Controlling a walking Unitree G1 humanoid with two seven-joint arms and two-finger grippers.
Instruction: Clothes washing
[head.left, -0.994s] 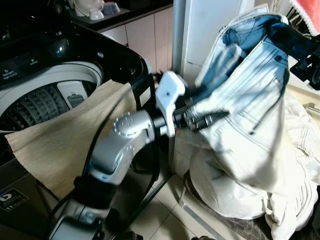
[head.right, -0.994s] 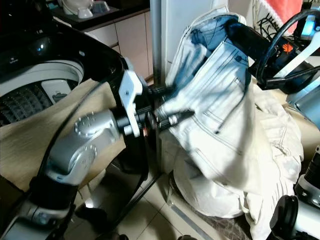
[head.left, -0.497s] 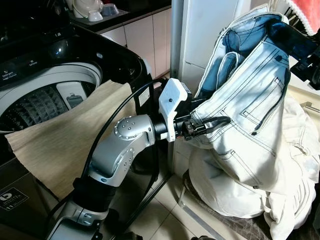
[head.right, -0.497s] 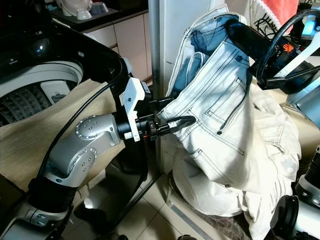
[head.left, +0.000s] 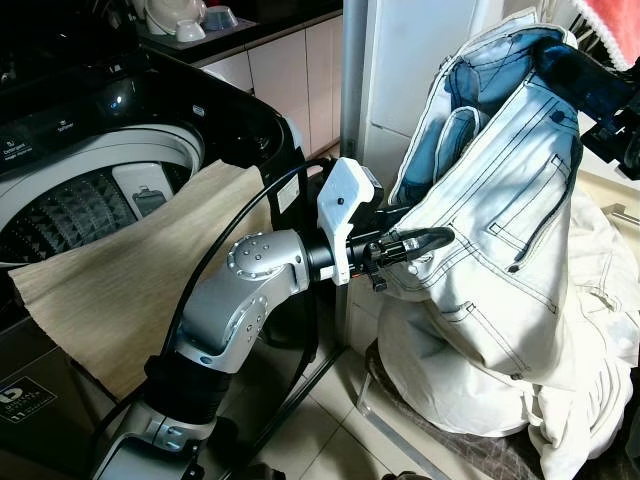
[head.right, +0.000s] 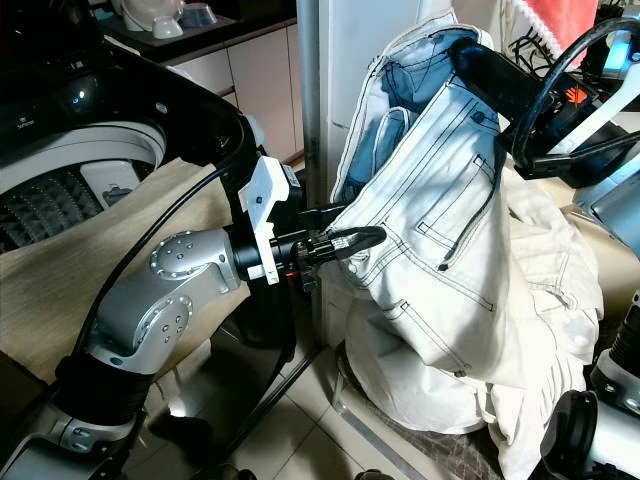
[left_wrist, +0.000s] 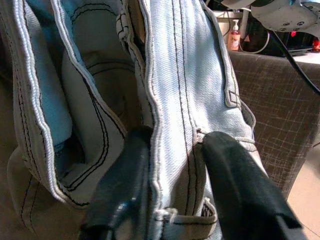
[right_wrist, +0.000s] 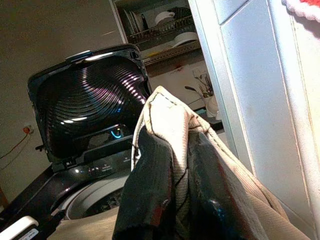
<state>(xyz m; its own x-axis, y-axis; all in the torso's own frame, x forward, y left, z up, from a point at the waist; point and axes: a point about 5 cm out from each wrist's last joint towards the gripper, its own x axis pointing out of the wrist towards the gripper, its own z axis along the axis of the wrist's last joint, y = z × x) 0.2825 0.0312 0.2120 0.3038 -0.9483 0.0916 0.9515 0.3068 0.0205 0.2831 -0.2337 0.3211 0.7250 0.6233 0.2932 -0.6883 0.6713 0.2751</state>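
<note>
Pale blue-white jeans hang in the air over a laundry pile. My right gripper holds them up by the waistband at the upper right, shut on the cloth. My left gripper reaches in from the left at mid height. Its two black fingers stand on either side of a stitched seam of the jeans, open around that edge. To the left stands the top-loading washing machine, its drum open.
A beige cloth is draped over the machine's front rim. White laundry is heaped on a raised brown surface below the jeans. A white cabinet panel and a metal post stand behind. The machine's lid is up.
The jeans were swinging and blurred a second ago and now hang still. My left gripper has drawn back a little toward the machine, its fingers on the jeans' seam.
</note>
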